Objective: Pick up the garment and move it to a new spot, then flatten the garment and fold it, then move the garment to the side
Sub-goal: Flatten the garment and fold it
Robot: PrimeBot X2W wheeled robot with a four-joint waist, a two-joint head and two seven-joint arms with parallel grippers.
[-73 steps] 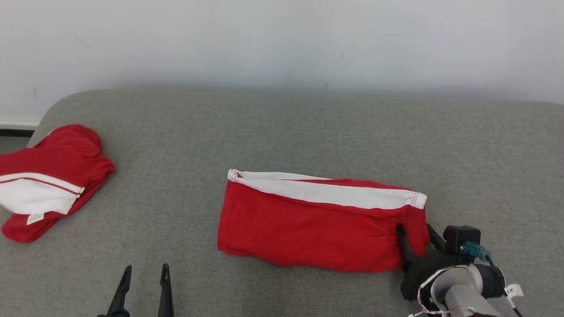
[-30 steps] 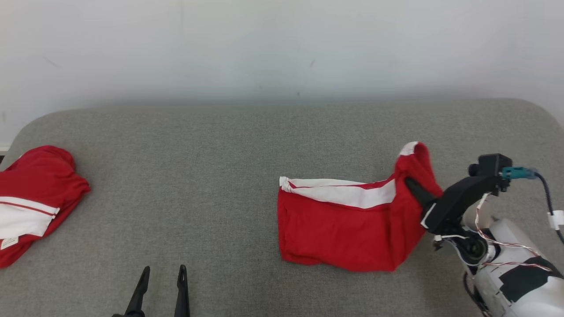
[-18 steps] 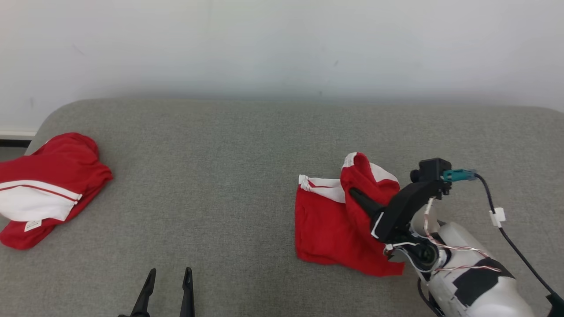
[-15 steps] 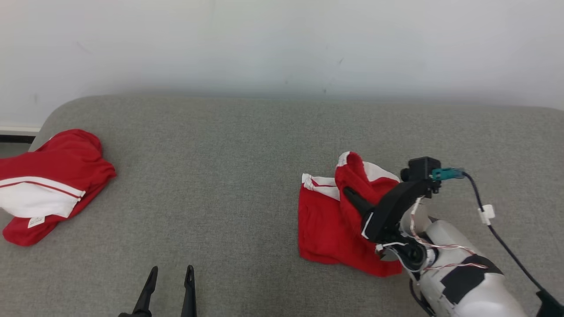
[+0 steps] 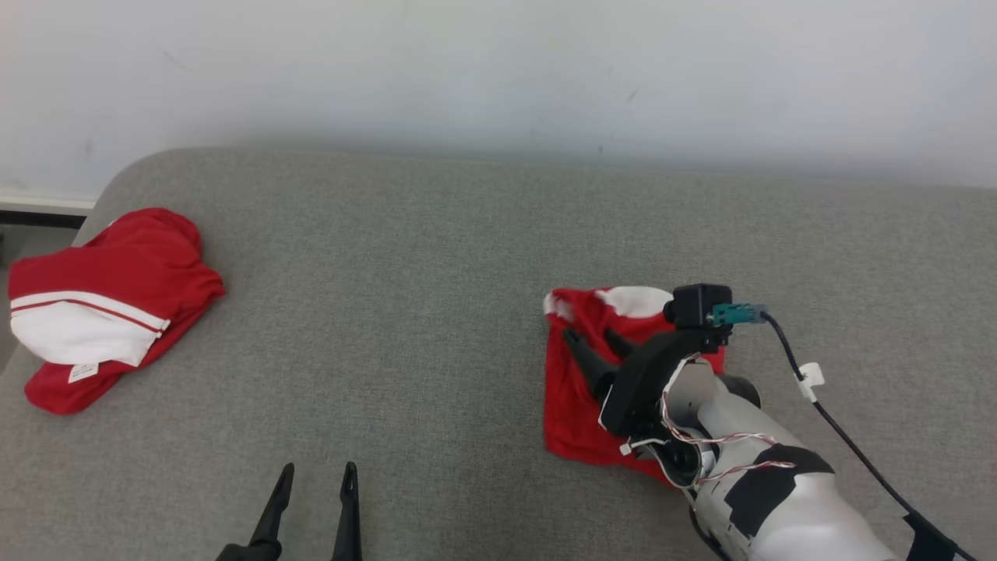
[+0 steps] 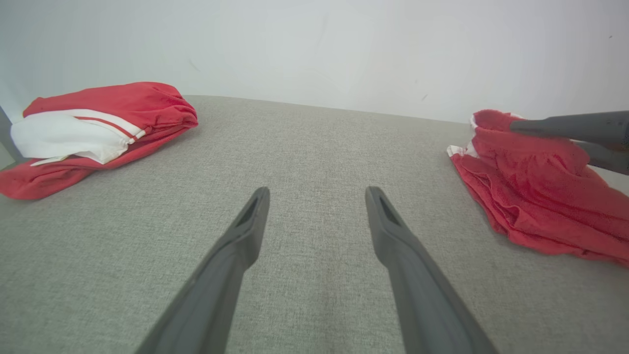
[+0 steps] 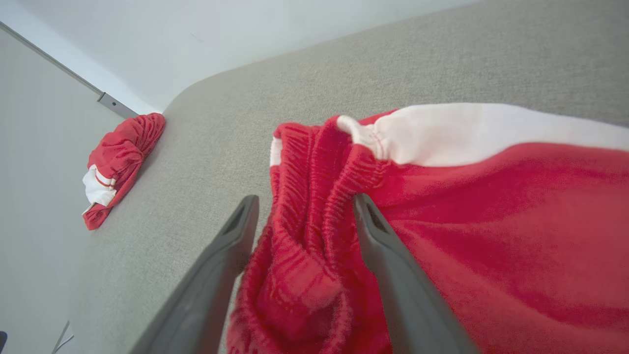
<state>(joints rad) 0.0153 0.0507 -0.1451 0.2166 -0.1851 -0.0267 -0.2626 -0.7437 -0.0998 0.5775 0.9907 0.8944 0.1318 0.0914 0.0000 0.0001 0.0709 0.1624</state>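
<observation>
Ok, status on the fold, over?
Left gripper open, idle above the grey cushion. Right gripper open, fingers straddling the elastic waistband. Red shorts doubled over, bunched at the edge. Second red garment far left, well apart.

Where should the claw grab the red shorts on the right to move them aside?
Probably the ribbed waistband of the shorts, where the layers bunch into one raised ridge. Come in slanting from the robot's right, straddling that ridge as the open right claw does, so one pinch catches every layer.
</observation>
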